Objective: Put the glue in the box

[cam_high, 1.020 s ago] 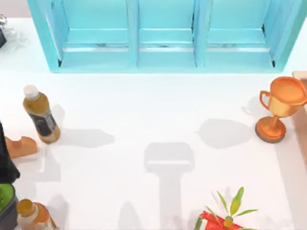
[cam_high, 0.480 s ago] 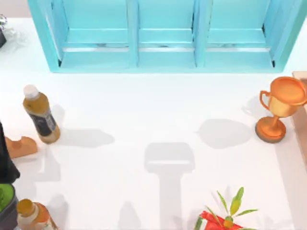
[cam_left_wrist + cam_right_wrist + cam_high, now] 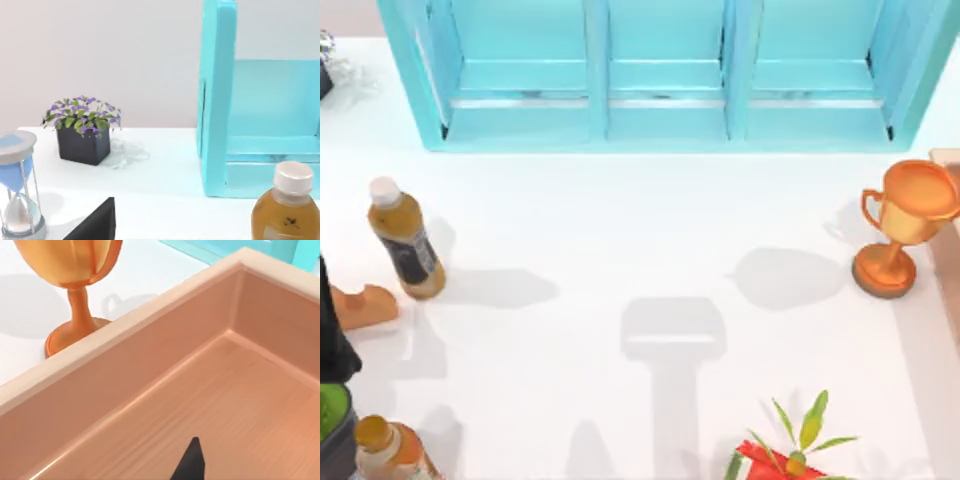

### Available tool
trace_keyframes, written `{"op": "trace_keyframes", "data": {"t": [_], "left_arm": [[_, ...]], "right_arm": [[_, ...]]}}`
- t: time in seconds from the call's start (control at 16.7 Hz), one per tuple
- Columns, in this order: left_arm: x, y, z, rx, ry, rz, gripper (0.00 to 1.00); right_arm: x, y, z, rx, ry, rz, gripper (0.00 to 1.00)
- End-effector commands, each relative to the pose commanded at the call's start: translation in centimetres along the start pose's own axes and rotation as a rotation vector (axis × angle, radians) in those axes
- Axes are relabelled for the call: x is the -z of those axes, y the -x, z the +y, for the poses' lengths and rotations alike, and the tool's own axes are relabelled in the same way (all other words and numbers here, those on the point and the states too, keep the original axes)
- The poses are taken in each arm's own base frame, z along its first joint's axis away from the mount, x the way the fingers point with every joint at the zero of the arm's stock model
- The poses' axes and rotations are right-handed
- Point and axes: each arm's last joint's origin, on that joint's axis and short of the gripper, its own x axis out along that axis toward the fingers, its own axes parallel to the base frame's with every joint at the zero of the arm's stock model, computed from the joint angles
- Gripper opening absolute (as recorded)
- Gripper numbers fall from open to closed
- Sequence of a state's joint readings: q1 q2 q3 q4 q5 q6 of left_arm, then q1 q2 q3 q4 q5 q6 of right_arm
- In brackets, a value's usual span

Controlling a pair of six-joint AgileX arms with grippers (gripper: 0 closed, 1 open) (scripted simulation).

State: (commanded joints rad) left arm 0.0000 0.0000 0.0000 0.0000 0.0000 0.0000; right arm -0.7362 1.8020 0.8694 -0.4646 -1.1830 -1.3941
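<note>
The glue [image 3: 386, 450], a small yellow-orange bottle with a white-and-orange label, stands at the table's front left corner, partly cut off by the frame. The box [image 3: 947, 160] is a pale wooden tray at the far right edge; the right wrist view looks into it past its rim [image 3: 125, 327], and the part of its floor I see is bare. A dark tip of my right gripper [image 3: 191, 462] hangs above that floor. A dark tip of my left gripper [image 3: 96, 222] sits low at the table's left side, to the left of the brown bottle.
A taller brown drink bottle [image 3: 407, 240] stands at the left. An orange trophy [image 3: 905, 225] stands beside the box. A turquoise shelf [image 3: 665, 75] spans the back. A hourglass [image 3: 17, 190], a potted plant [image 3: 83, 130], an orange block [image 3: 362, 305] and a red-potted plant [image 3: 790, 450] are around.
</note>
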Motion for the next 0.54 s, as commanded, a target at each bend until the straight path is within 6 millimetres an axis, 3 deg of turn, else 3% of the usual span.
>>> {"op": "trace_keyframes", "data": {"t": [0.18, 0.54], "left_arm": [[0.00, 0.00, 0.00, 0.000, 0.000, 0.000, 1.00], [0.00, 0.00, 0.00, 0.000, 0.000, 0.000, 1.00]], "right_arm": [[0.00, 0.00, 0.00, 0.000, 0.000, 0.000, 0.98], [0.00, 0.00, 0.00, 0.000, 0.000, 0.000, 1.00]]}}
